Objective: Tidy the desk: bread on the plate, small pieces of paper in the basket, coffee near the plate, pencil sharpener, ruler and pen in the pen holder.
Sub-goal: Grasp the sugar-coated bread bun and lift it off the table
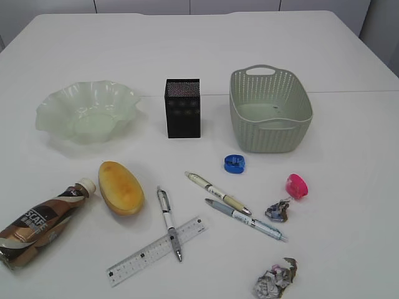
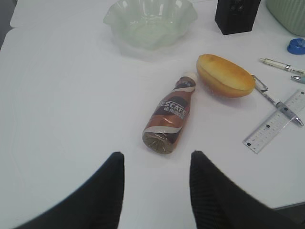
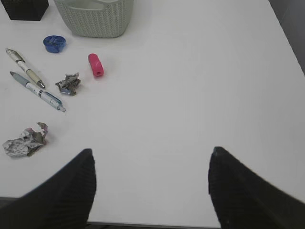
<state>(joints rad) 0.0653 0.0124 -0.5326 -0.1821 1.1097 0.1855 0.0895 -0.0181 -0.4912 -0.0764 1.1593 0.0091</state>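
Observation:
A bread roll [image 1: 121, 187] lies beside a coffee bottle [image 1: 43, 221] on its side at the front left. The wavy green plate [image 1: 87, 112], black pen holder [image 1: 182, 108] and green basket [image 1: 269, 111] stand in a row behind. Three pens [image 1: 169, 223] [image 1: 218, 193] [image 1: 246, 220], a clear ruler [image 1: 157, 250], blue sharpener [image 1: 234, 163], pink sharpener [image 1: 297, 186] and two paper wads [image 1: 280, 211] [image 1: 276, 280] lie in front. My left gripper [image 2: 156, 160] is open, high above the table. My right gripper [image 3: 151, 156] is open over bare table. Neither gripper shows in the exterior view.
The white table [image 1: 206, 50] runs far back. Its near edge shows under both grippers in the wrist views. One pen lies across the ruler. Bare table lies right of the pink sharpener [image 3: 95, 65].

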